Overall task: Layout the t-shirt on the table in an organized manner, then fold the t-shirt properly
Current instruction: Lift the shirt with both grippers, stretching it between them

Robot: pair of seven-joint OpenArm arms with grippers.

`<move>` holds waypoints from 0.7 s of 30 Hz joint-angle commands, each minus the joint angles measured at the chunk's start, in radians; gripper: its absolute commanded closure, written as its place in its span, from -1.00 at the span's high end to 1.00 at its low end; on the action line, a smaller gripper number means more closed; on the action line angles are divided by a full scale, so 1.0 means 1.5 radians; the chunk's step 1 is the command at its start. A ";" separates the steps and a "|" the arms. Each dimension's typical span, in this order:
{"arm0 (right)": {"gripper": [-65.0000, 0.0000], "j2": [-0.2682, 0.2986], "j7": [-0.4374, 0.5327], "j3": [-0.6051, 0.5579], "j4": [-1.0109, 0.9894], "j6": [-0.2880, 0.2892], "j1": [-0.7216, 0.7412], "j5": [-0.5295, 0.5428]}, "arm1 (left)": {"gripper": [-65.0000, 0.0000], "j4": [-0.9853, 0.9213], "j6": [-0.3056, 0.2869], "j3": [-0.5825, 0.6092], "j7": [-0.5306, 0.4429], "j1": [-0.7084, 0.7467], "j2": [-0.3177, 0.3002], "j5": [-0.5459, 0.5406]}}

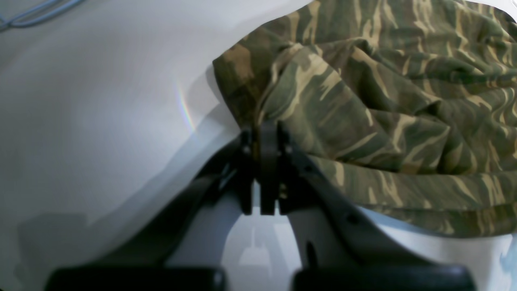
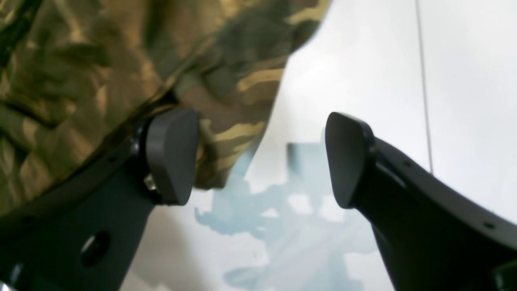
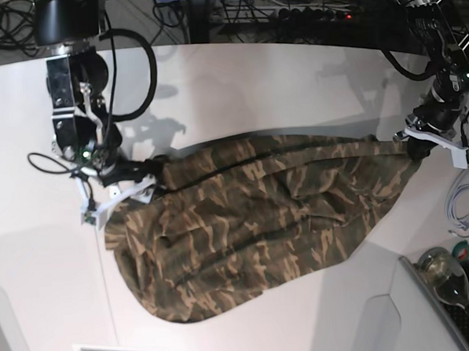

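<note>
Fingers (image 2: 171, 155) of right gripper (image 2: 262, 159) spread, cloth merely brushing one pad; left gripper (image 1: 262, 139) pinches t-shirt (image 3: 253, 222) corner, apparently keeping it stretched across table (image 3: 293, 86), rumpled, layout judged unfinished

Bright even light; glare and a faint rainbow flare on the white table (image 1: 101, 121) (wrist views soft, blurred)

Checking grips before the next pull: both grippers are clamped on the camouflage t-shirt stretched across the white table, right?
Not quite. Only the left gripper is clamped on the t-shirt. The right wrist view shows the right gripper with its jaws wide apart, the cloth only lying against one finger. The shirt does lie across the white table.
</note>
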 commanded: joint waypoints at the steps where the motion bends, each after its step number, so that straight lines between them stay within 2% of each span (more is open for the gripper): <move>1: 0.43 0.000 0.020 0.014 -0.004 0.005 0.029 0.001 | -1.00 0.012 -0.004 -0.003 -0.012 0.001 -0.010 -0.009; 5: 0.42 0.001 0.023 0.073 -0.056 0.067 0.070 0.091 | -1.00 0.010 -0.005 -0.003 -0.012 0.003 -0.011 -0.009; 11: 0.42 0.005 0.023 0.111 -0.103 0.074 0.103 0.170 | -1.00 0.010 -0.005 -0.003 -0.012 0.003 -0.011 -0.009; 21: 0.41 0.000 0.024 0.107 -0.134 0.075 0.137 0.213 | -1.00 0.010 -0.005 0.002 -0.012 0.003 -0.009 -0.009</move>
